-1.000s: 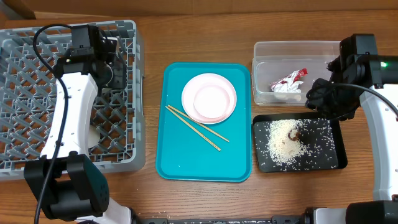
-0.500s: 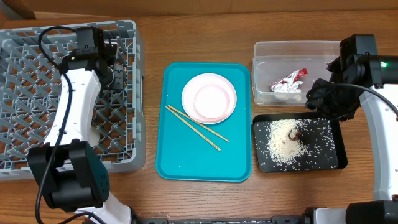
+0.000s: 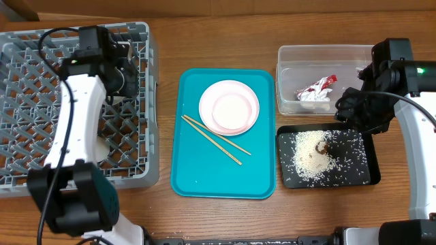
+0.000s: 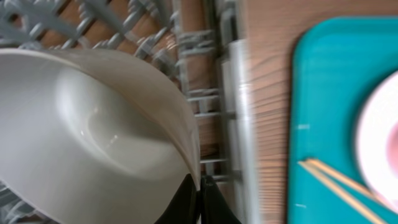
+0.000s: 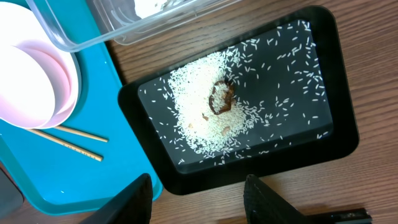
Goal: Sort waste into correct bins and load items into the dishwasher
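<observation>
Dish rack [image 3: 27,102] sits at 9 o'clock on the worktop. Over its 1 o'clock corner the left gripper [image 4: 200,198] has its jaws clenched on the rim of a pale bowl [image 4: 93,124]. Waste sorting appears complete: wrapper [image 3: 315,90] in the clear tub [image 3: 320,47] at 2 o'clock, rice [image 3: 312,155] and brown lump [image 3: 323,145] in the black tray [image 3: 327,184] at 4 o'clock. Right gripper [image 5: 200,202] hovers there, jaws released. Still to load: stacked plates [image 3: 229,107] and chopsticks [image 3: 214,139] on the central teal tray [image 3: 197,170].
</observation>
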Action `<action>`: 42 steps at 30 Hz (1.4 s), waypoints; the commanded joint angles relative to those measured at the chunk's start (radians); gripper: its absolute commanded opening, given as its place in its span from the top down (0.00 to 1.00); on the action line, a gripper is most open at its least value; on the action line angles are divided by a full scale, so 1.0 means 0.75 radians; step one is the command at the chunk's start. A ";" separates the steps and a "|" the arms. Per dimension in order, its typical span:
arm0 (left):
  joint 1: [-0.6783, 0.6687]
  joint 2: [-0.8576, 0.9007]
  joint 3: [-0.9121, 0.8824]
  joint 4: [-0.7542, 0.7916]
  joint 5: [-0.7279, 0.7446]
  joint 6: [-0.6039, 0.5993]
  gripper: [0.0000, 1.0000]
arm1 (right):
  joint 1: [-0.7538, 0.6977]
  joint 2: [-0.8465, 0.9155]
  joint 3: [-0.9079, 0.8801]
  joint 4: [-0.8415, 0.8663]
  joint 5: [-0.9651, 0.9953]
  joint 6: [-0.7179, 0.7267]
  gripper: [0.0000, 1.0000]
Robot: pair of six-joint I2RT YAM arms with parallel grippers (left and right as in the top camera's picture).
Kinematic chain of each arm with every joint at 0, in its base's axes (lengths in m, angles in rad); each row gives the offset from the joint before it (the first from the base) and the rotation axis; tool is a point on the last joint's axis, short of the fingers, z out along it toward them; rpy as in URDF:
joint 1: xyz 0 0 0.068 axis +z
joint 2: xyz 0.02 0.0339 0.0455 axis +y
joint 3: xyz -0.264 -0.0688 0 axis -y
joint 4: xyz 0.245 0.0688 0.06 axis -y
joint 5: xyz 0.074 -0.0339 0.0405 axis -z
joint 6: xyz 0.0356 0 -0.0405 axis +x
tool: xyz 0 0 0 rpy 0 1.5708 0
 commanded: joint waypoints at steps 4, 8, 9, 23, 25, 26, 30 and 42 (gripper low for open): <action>0.313 -0.153 0.047 -0.132 1.019 0.313 0.96 | 0.002 -0.015 0.030 -0.002 0.009 -0.001 0.51; 0.519 -0.062 0.036 -0.213 1.391 0.472 0.96 | 0.003 -0.015 0.030 -0.002 0.009 0.000 0.51; 0.543 -0.035 0.036 -0.218 1.439 0.483 0.96 | 0.003 -0.015 0.030 -0.004 0.009 0.000 0.51; 0.864 0.360 0.036 -0.362 1.451 0.491 0.96 | 0.003 -0.015 0.030 -0.004 0.009 -0.001 0.51; 0.915 0.360 0.036 -0.404 1.372 0.490 0.96 | 0.002 -0.015 0.030 -0.006 0.009 -0.001 0.51; 0.949 0.359 0.036 -0.430 1.359 0.480 0.96 | 0.003 -0.015 0.030 -0.006 0.010 -0.001 0.51; 1.078 0.359 0.037 -0.521 1.375 0.443 0.62 | 0.002 -0.015 0.030 0.000 0.009 -0.001 0.51; 1.104 0.286 0.037 -0.631 1.523 0.525 0.00 | 0.002 -0.015 0.030 -0.001 0.009 -0.001 0.51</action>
